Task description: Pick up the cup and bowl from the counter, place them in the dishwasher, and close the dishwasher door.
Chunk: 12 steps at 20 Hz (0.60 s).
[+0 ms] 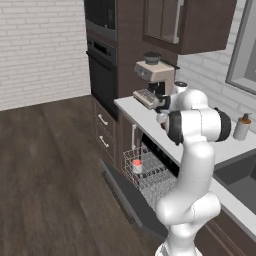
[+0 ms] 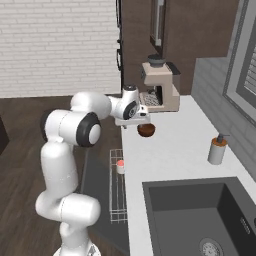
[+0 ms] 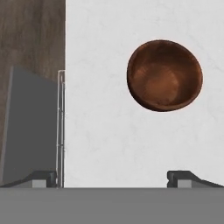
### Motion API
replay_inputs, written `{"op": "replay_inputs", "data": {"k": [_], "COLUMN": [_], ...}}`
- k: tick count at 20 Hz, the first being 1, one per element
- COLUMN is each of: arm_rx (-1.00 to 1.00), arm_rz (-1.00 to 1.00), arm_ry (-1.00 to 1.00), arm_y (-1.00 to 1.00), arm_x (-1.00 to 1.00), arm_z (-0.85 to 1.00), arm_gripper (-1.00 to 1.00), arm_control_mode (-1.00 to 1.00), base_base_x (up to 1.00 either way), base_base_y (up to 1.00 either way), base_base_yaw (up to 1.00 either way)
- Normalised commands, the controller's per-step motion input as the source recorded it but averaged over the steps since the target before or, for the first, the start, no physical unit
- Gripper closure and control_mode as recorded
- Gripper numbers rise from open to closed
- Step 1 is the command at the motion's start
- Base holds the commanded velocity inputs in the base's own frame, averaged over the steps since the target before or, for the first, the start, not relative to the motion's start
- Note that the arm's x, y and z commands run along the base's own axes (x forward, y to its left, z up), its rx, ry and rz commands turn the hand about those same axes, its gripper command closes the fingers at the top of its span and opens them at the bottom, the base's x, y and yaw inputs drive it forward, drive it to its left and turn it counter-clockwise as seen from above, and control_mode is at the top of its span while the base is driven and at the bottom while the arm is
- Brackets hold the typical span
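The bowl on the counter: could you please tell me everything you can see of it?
The bowl is small, round and shallow, dark reddish-brown with a wood-like sheen. It sits upright and empty on the pale counter, not far from its front edge, in front of the coffee machine. Nothing but the counter touches it. The open gripper hangs above the counter, the bowl off-centre ahead of its fingertips.

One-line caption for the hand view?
Open fingers hover above the counter, brown bowl ahead and off-center.
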Motion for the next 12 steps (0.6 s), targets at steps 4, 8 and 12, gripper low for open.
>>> {"op": "replay_inputs", "data": {"k": [4, 8, 12], "arm_rx": [0.0, 0.0, 0.0], "arm_rz": [0.0, 0.0, 0.0], "arm_ry": [0.03, 0.05, 0.01], "arm_y": [-0.05, 0.0, -0.05], "arm_x": [0.39, 0.39, 0.4], "arm_z": [-0.29, -0.31, -0.24], "arm_gripper": [-1.0, -1.0, -1.0], "arm_control_mode": [-1.0, -1.0, -1.0], "base_base_x": [0.0, 0.0, 0.0], "base_base_y": [0.0, 0.0, 0.0], "base_base_yaw": [0.0, 0.0, 0.0]}}
